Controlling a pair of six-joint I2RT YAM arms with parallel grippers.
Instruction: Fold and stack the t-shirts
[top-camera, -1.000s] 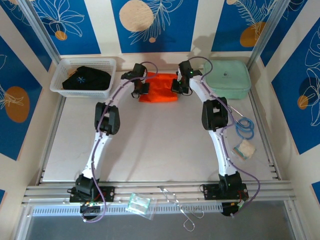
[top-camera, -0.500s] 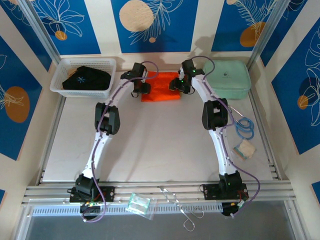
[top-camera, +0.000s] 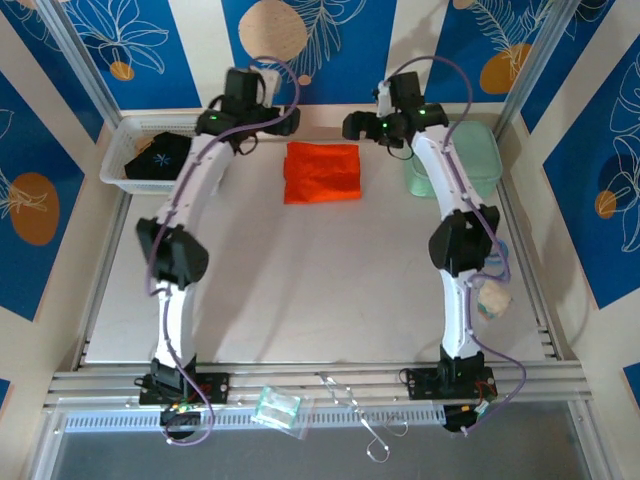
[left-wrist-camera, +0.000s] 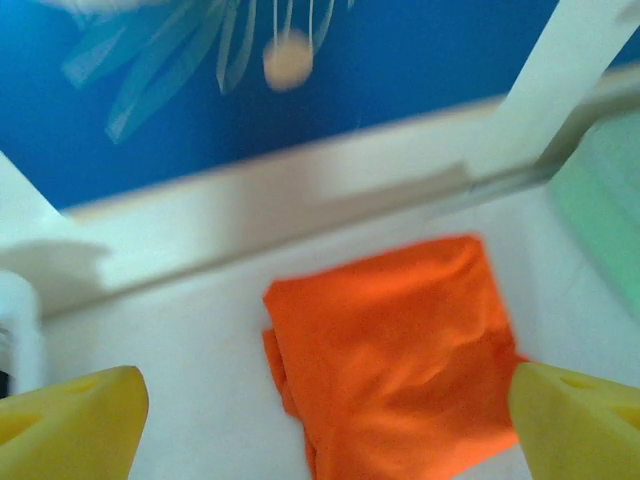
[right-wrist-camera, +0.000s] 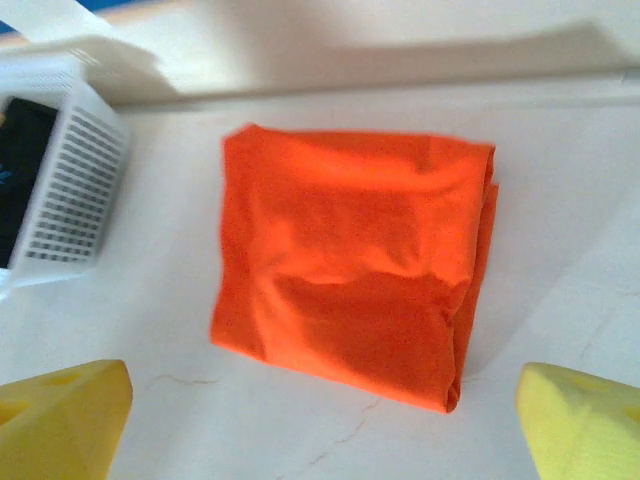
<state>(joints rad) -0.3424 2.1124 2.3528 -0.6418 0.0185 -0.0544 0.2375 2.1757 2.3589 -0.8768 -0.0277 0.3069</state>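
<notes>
A bright orange t-shirt (top-camera: 322, 172) lies folded into a neat rectangle at the back middle of the table, with nothing touching it. It also shows in the left wrist view (left-wrist-camera: 400, 350) and the right wrist view (right-wrist-camera: 350, 290). My left gripper (top-camera: 283, 121) hovers raised behind the shirt's left side, open (left-wrist-camera: 330, 425), yellow fingertips (left-wrist-camera: 70, 425) wide apart. My right gripper (top-camera: 352, 127) hovers behind its right side, open as well (right-wrist-camera: 320, 425), nothing between its fingertips (right-wrist-camera: 585, 425). A black t-shirt (top-camera: 160, 160) with a light-blue mark lies in the white mesh basket (top-camera: 120, 135).
A mint-green lidded container (top-camera: 465, 160) stands at the back right, partly behind the right arm. A blue cable coil (top-camera: 494, 256) and a pale cloth pad (top-camera: 490, 297) lie by the right edge. A small plastic bag (top-camera: 277, 408) rests on the front rail. The basket's wall (right-wrist-camera: 65, 200) is left of the shirt.
Both grippers went from shut at the orange shirt's sides to fully open, and both arms lifted up and back off it. The shirt stays folded on the table.
</notes>
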